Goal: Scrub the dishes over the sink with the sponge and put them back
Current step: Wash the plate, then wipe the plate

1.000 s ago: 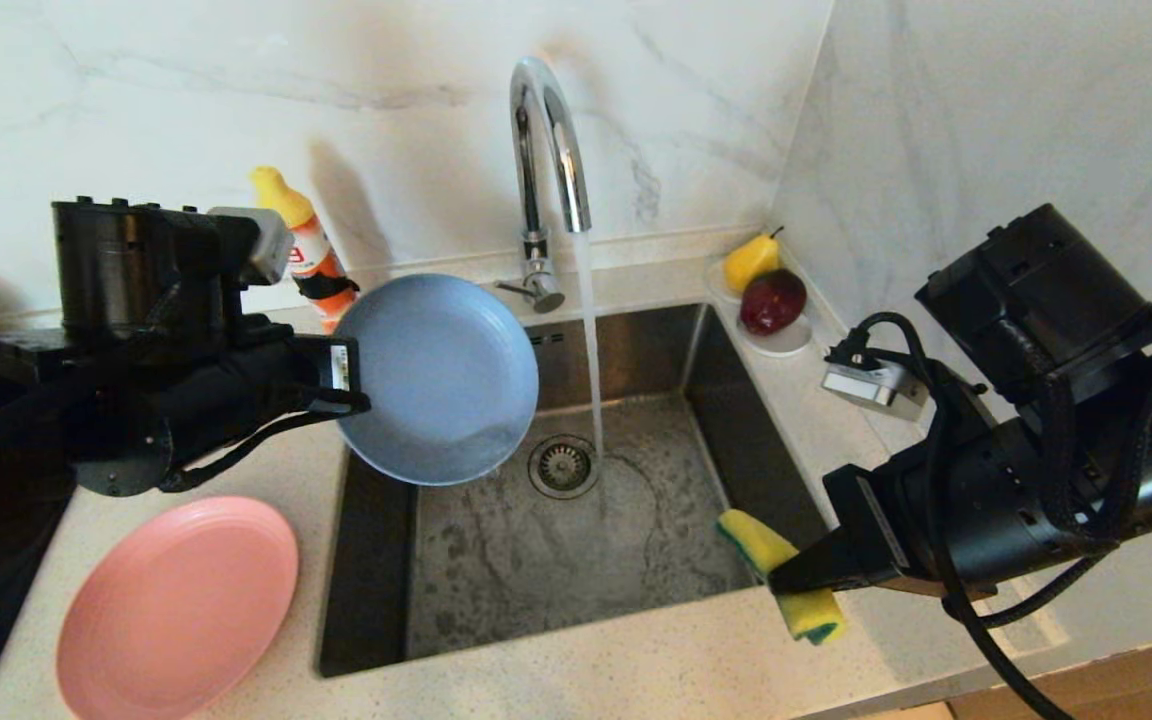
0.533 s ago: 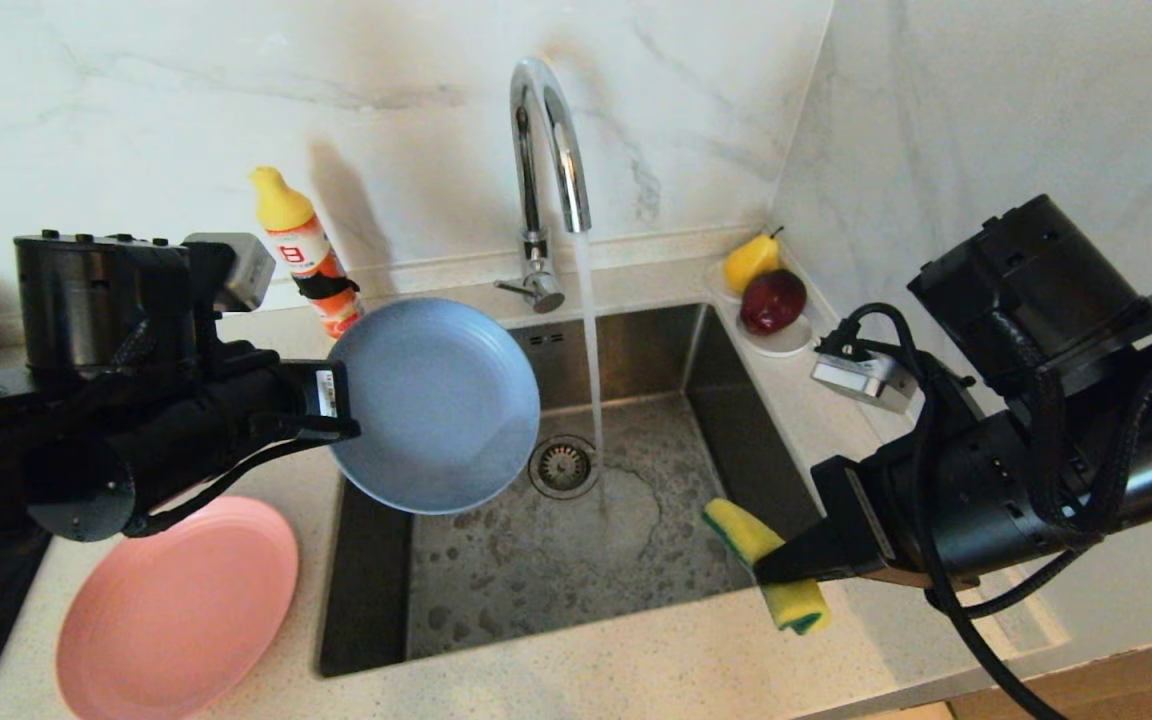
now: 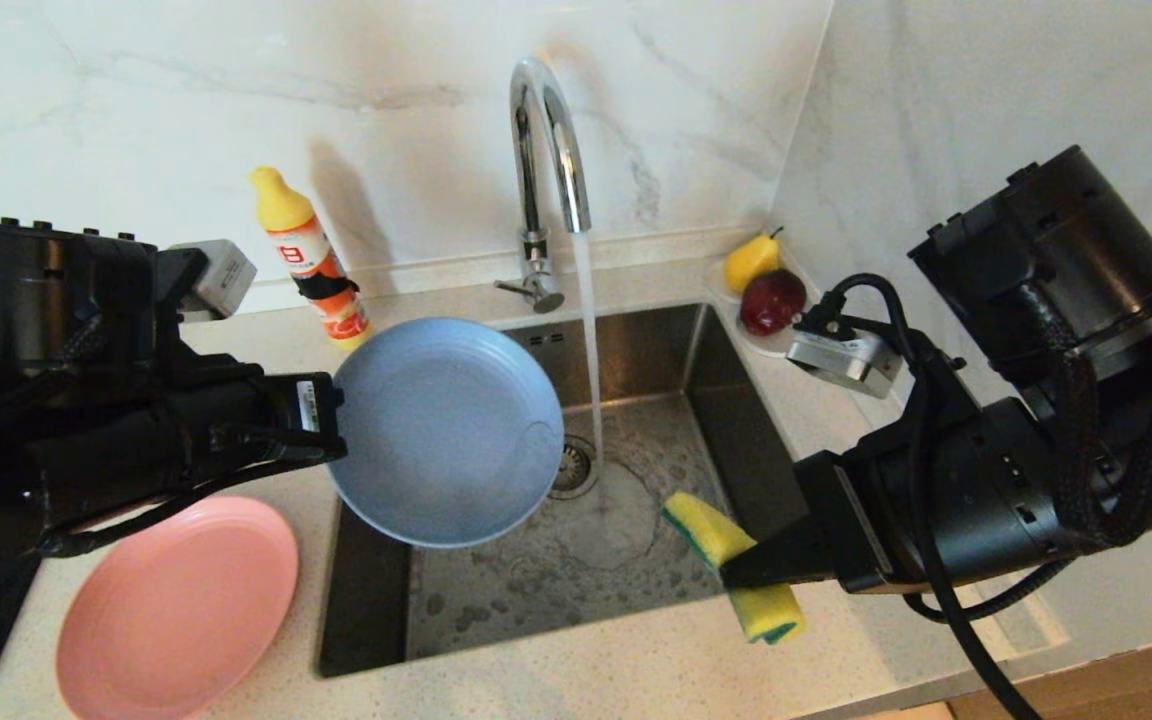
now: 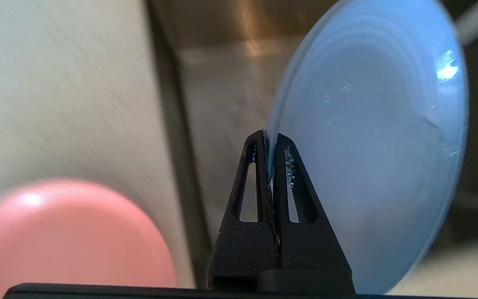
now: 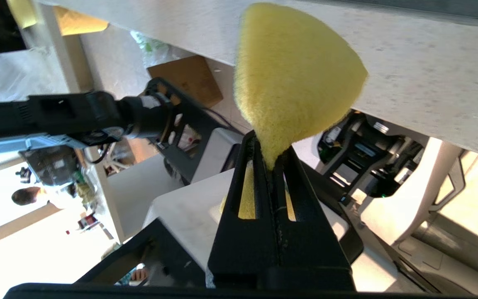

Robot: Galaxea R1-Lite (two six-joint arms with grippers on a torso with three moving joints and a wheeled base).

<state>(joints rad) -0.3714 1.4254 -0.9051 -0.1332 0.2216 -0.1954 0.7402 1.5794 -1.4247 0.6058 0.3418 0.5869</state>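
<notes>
Sponge [image 3: 731,565] pinched in right gripper [image 3: 736,572] sits at 4 o'clock from blue plate [image 3: 446,432], w/ left gripper [image 3: 334,435] clamping plate's rim.

Held plate [image 3: 446,430] over the sink's [image 3: 636,560] left half; sponge [image 3: 726,565] near right (second plate [image 3: 176,610] on desk [image 3: 586,685], left)

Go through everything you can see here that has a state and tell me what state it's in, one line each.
Tap: running, water falling into the sink.
Grey-blue plate: held by its rim over the sink, tilted, wet.
Left gripper: shut on the plate's rim.
Sponge: pinched at the middle, over the sink's front right corner.
Right gripper: shut on the sponge.
Pink plate: flat on the counter.
Bottle: upright, capped.
</notes>
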